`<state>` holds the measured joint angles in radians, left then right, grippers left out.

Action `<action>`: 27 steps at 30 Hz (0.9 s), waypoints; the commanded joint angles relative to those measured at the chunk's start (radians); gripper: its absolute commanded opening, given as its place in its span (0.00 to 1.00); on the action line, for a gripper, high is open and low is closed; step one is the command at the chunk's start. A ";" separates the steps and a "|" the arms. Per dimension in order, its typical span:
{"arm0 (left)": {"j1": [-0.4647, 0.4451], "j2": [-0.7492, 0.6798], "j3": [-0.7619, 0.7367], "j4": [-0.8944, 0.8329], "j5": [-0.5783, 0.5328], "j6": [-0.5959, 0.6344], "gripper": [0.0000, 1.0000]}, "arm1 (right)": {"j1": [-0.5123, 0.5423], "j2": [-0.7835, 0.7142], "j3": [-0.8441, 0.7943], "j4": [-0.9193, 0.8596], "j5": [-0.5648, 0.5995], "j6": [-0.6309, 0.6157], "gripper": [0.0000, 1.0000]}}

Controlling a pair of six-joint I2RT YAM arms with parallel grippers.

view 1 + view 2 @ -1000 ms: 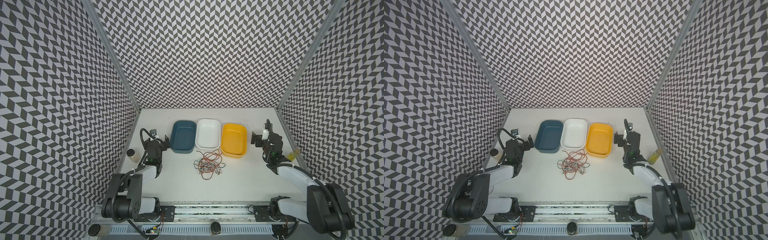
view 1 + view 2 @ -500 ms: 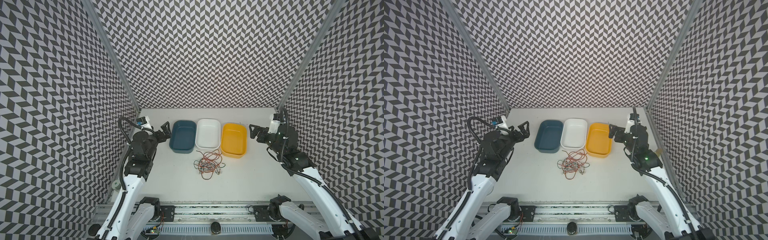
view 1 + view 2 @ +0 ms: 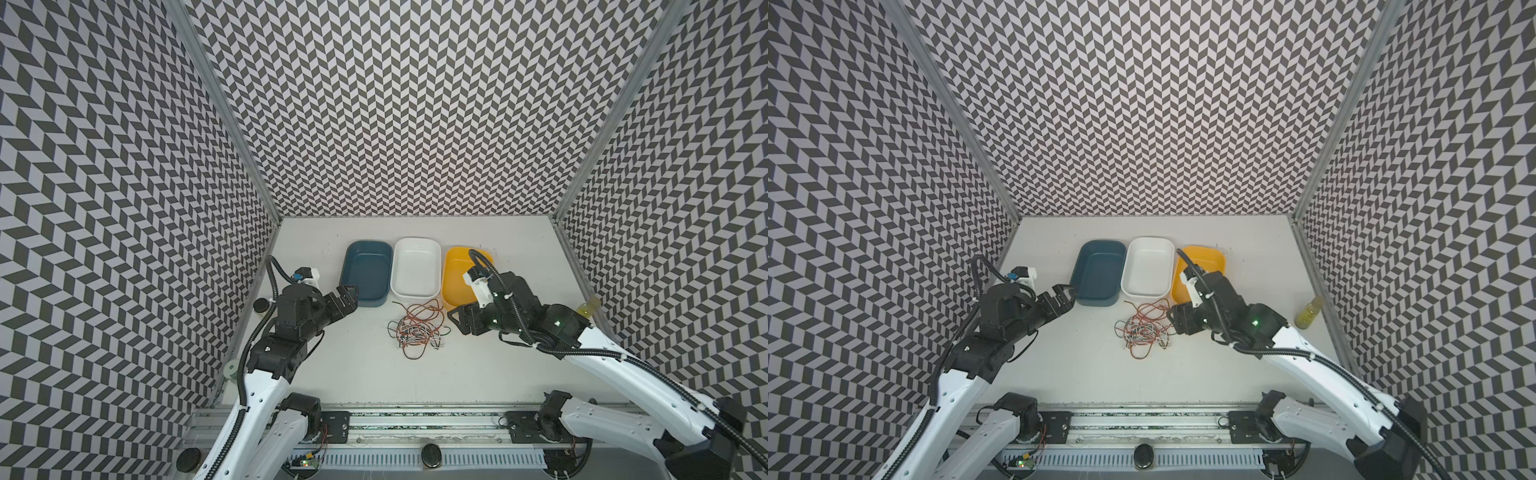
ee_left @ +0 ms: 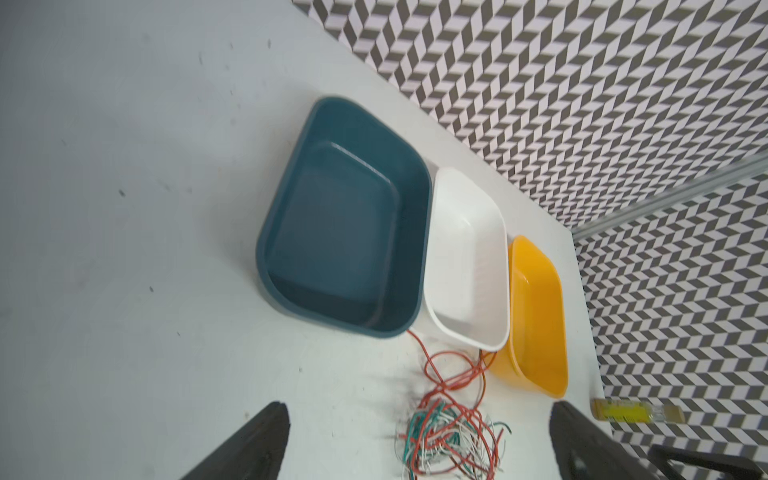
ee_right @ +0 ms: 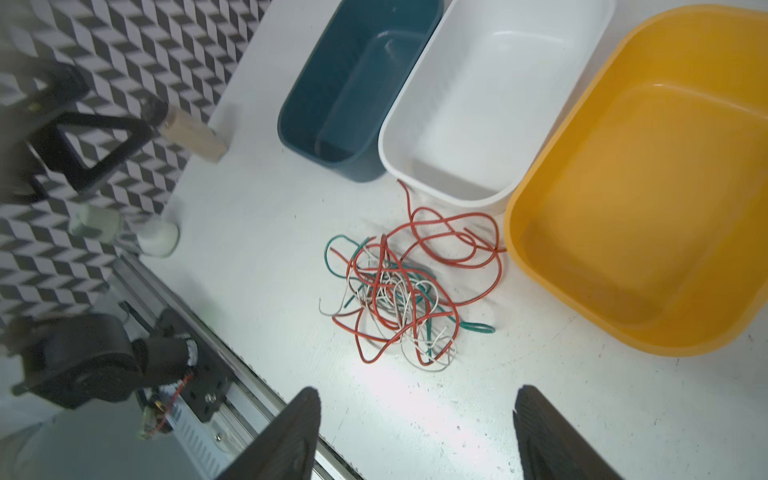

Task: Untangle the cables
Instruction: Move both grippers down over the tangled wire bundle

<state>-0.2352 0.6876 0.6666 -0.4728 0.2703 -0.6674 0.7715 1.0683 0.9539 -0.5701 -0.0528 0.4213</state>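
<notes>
We see the cables lying in 1 loose red, white and green tangle on the surface, just on the near side of the white tub, which sits between the blue tub and the yellow tub. 1 red strand runs up towards the gap between the blue and white tubs. The right tool hovers just beside the tangle, jaws apart, clamped on nothing. The left tool hangs near the blue tub's corner, well apart from the cables, jaws spread wide.
</notes>
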 commanded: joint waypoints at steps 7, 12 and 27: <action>-0.335 -0.023 -0.114 -0.145 -0.275 -0.223 0.96 | 0.191 0.267 0.069 0.012 0.082 -0.040 0.53; -0.435 -0.034 -0.175 -0.117 -0.318 -0.300 0.95 | 0.216 0.364 0.098 0.042 0.132 -0.049 0.46; -0.565 -0.102 -0.316 0.003 -0.304 -0.389 0.94 | 0.213 0.567 0.197 0.087 0.267 -0.079 0.31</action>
<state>-0.7876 0.6025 0.3649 -0.5220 -0.0189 -1.0271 0.9836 1.6238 1.1206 -0.5022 0.1654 0.3481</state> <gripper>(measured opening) 0.941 0.310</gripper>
